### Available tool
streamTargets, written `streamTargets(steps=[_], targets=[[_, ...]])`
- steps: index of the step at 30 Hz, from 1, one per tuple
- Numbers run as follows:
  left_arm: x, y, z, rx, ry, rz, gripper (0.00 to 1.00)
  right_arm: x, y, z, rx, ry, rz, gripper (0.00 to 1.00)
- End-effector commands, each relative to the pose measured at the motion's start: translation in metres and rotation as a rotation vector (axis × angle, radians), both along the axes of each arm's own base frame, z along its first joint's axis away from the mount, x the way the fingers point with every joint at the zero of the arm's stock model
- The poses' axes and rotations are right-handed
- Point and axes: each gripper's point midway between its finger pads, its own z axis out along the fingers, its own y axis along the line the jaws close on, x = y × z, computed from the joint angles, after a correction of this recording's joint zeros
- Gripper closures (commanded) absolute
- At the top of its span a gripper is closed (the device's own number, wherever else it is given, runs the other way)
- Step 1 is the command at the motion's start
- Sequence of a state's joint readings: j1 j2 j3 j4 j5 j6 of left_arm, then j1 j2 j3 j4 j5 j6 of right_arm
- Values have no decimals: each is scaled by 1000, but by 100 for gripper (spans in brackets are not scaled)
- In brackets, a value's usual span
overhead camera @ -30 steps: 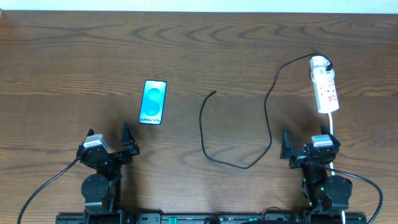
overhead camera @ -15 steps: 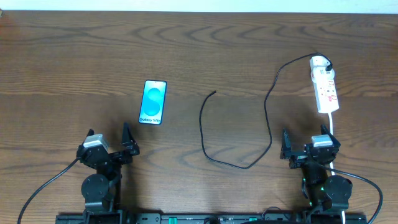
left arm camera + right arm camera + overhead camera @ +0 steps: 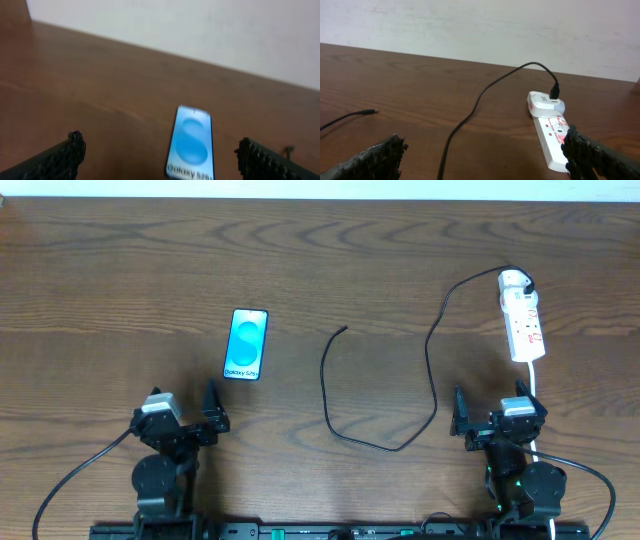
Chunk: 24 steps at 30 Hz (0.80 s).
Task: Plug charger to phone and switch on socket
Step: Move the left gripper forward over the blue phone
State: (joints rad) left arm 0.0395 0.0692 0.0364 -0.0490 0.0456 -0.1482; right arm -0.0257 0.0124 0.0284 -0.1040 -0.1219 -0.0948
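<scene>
The phone [image 3: 247,345] lies flat left of centre, its blue screen up; in the left wrist view the phone [image 3: 192,145] is just ahead, towards the right finger. My left gripper [image 3: 182,400] [image 3: 160,142] stands open and empty, near the front edge in front of the phone. The charger [image 3: 430,370] is a thin black cable looping from the socket [image 3: 522,320] to a free tip [image 3: 345,329] mid-table. My right gripper [image 3: 490,405] [image 3: 484,137] is open and empty, with the charger [image 3: 470,112] and the white socket [image 3: 552,135] ahead of it.
A thick white cord [image 3: 536,375] runs from the socket's near end towards the right arm's base. A pale wall [image 3: 480,25] stands beyond the table's far edge. Bare wood [image 3: 120,280] spreads left of the phone.
My left gripper has shifted slightly to the right, towards the phone. The right gripper, phone, charger and socket have not moved.
</scene>
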Motion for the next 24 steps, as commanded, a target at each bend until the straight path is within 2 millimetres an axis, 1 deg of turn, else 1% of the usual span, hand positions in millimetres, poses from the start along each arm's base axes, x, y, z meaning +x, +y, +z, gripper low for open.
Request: streamTargets(steps=[1,8,15,18,21,24], targets=[[3,-5,19,9,18,-37,1,0,2,-1,11,-1,5,1],[23,-15,43,-14,141,-100,2,0,2,-1,11,-1,5,1],[41,-15,46,-36,376,-100,1,0,2,-1,11,-1,5,1],[49,-16,49,-43,425,-105,2,0,2,-1,11,-1,5,1],[53,-30,50,-75,429,-182,1,0,2,-1,11,-1,5,1],[51,-43,50,-106,433,-255,1,0,2,-1,11,-1,5,1]])
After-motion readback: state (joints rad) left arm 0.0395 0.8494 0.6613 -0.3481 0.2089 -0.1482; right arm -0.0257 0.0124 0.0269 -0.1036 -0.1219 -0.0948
